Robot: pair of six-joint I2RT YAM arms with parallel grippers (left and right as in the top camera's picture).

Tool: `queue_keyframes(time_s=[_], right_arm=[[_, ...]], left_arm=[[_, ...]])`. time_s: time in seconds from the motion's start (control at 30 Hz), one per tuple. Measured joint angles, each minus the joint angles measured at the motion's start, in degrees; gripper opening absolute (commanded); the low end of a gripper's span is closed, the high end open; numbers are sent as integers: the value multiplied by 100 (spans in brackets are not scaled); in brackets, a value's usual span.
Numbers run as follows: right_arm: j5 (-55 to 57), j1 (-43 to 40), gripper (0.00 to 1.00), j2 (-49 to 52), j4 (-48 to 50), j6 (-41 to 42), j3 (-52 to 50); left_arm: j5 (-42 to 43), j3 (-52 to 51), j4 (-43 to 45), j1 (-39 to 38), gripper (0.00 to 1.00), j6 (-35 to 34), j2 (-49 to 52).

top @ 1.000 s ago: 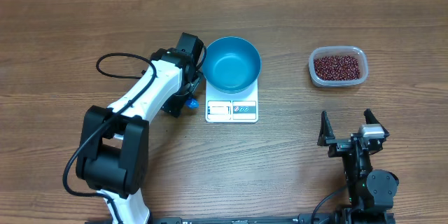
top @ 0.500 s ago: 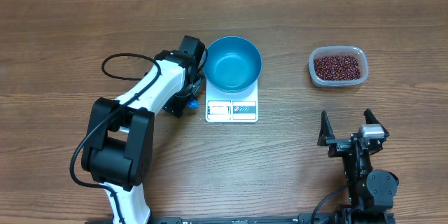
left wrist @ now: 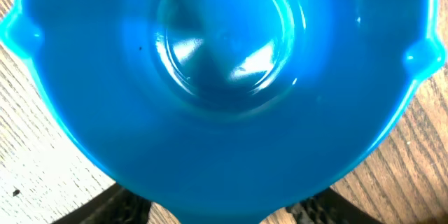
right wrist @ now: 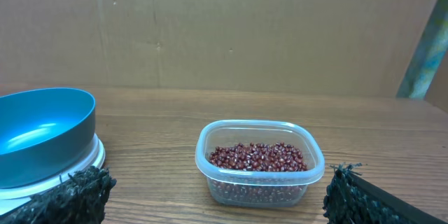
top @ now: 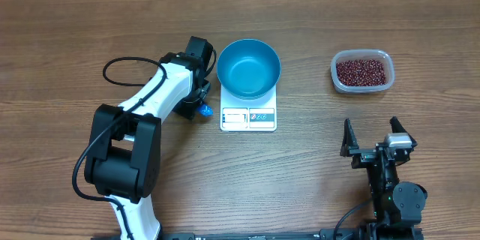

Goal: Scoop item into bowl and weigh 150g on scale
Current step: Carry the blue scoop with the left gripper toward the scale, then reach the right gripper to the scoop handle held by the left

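The left gripper [top: 199,102] is hanging beside the scale [top: 248,118], grip unclear. The right gripper [top: 370,131] is resting spread wide.

Robot test bench, lab-type room. Wood-grain desk [top: 67,22] carries two arms, bases at 7 and 5 o'clock: white-and-black left arm [top: 161,94], black right arm [top: 390,187]. Loose black cable [top: 120,61] loops at 10 o'clock. Plain brown cardboard wall [right wrist: 245,28] backs the desk. Staged props: white scale [top: 248,118], blue bowl [top: 248,67], clear tub [top: 334,71] of beans [top: 362,70] at 2 o'clock.
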Motion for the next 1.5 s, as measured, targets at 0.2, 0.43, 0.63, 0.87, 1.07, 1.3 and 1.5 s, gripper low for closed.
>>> queue_keyframes(time_s=[0.2, 0.43, 0.63, 0.87, 1.07, 1.3, 1.5], right_arm=[[4, 0, 100, 0, 2, 0, 0], [4, 0, 100, 0, 2, 0, 0], [4, 0, 100, 0, 2, 0, 0], [2, 0, 100, 0, 2, -2, 0], [2, 0, 100, 0, 0, 0, 0], [2, 0, 100, 0, 2, 0, 0], [4, 0, 100, 0, 0, 2, 0]], left_arm=[[-4, 0, 17, 13, 41, 22, 0], [-22, 0, 22, 13, 17, 173, 0], [-31, 0, 22, 13, 4, 339, 0], [-20, 17, -42, 13, 4, 570, 0], [37, 612, -675, 13, 4, 1012, 0], [511, 1471, -1064, 13, 4, 1561, -68], [789, 1526, -1145, 11, 4, 1965, -667]])
